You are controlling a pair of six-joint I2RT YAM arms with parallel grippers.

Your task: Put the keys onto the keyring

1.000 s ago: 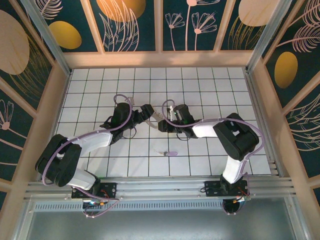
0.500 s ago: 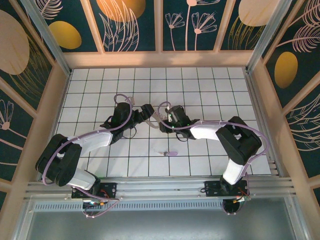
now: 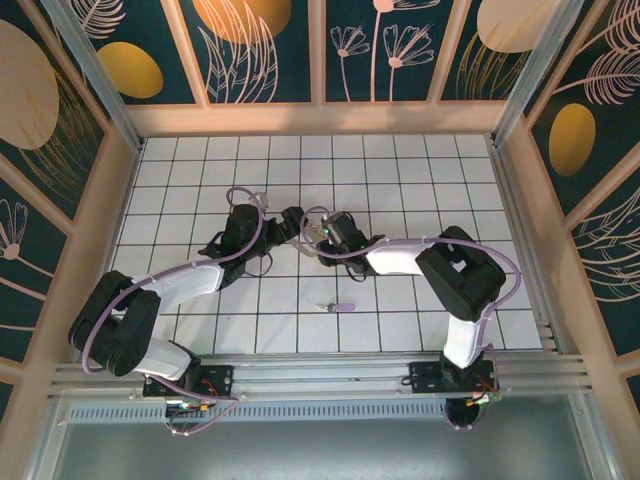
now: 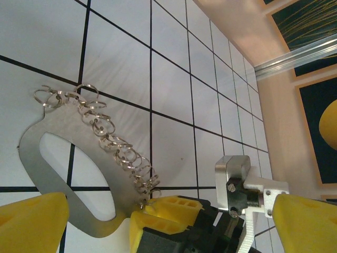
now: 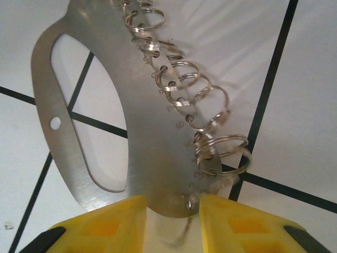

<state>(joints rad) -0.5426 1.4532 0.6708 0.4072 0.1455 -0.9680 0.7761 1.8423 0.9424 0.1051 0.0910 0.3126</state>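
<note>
white tiled table (image 3: pixel 400 170): left hand (image 3: pixel 296 224) gapes wide beside the keyring (image 5: pixel 147 147), right hand (image 5: pixel 171 219) half shut at its edge, grip unclear

Top view bright, even, sharp. Right wrist view: dull sheen on keyring (image 5: pixel 79 132), pale reflected streaks at 1 o'clock, yellow fingers (image 5: pixel 100 226) blurred at 6 o'clock.

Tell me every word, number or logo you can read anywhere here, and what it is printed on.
No text can be read in these views.
Metal keyring plate: tiny stamped marks beside its row of holes, too small and blurred to read.
Wall panels: painted leaves and circles, no lettering.
</note>
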